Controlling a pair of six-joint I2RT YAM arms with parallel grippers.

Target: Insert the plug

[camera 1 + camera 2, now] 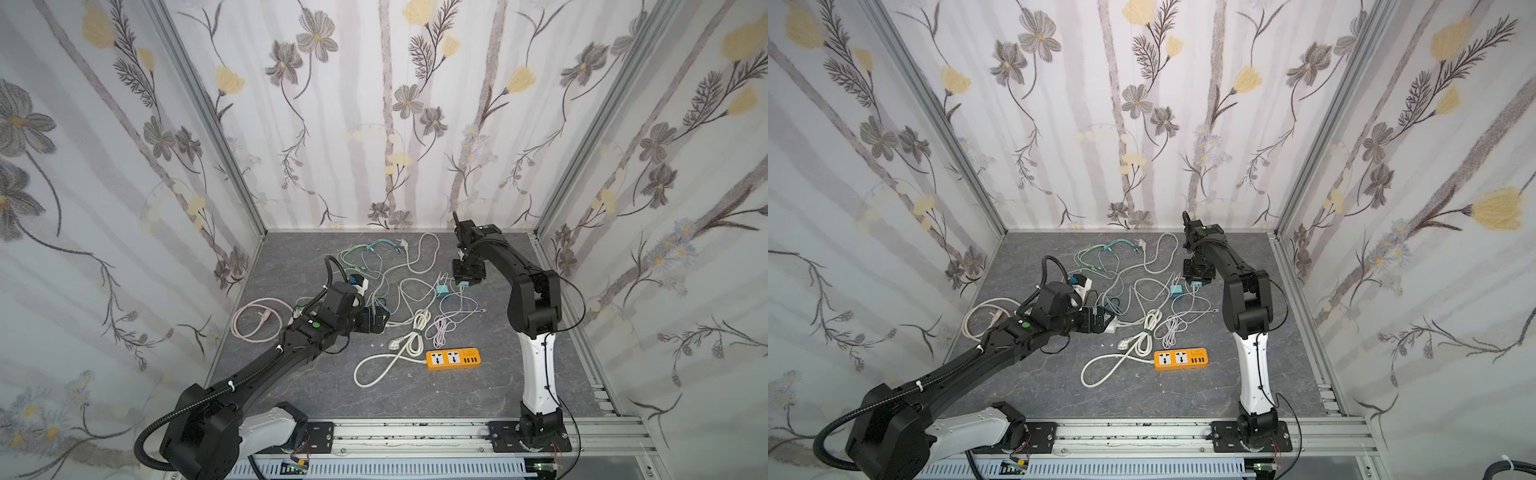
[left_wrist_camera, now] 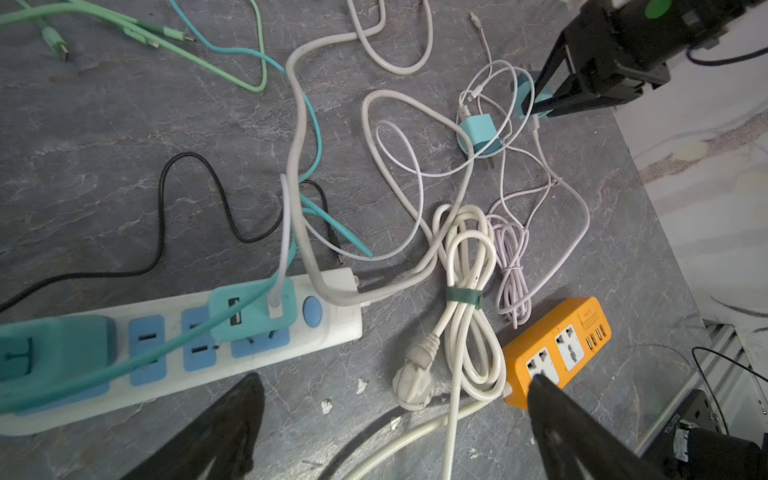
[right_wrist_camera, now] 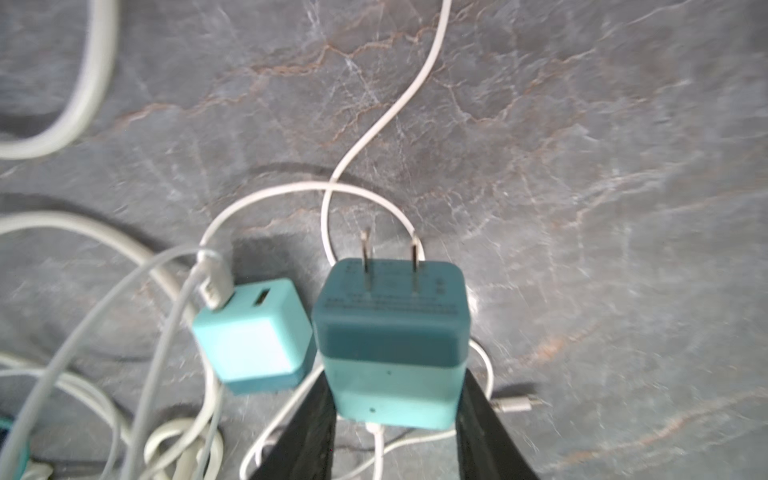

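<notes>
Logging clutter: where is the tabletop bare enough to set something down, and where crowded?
Bare: the near strip of table between the orange power strip and front rail; the right side past the right arm. Crowded: the middle, where the cable tangle runs from the white power strip to the teal charger in the right end effector.

The left arm (image 1: 257,370) and right arm (image 1: 534,299) are matte black, each with a glossy white lower link (image 1: 536,370) (on screwed black base plates (image 1: 500,436)). A ribbed black conduit (image 1: 166,419), white cable tie (image 1: 231,386) and round green dot (image 1: 316,325) mark the left; the left gripper (image 2: 395,378) has black wedge-shaped fingers (image 2: 224,428).
</notes>
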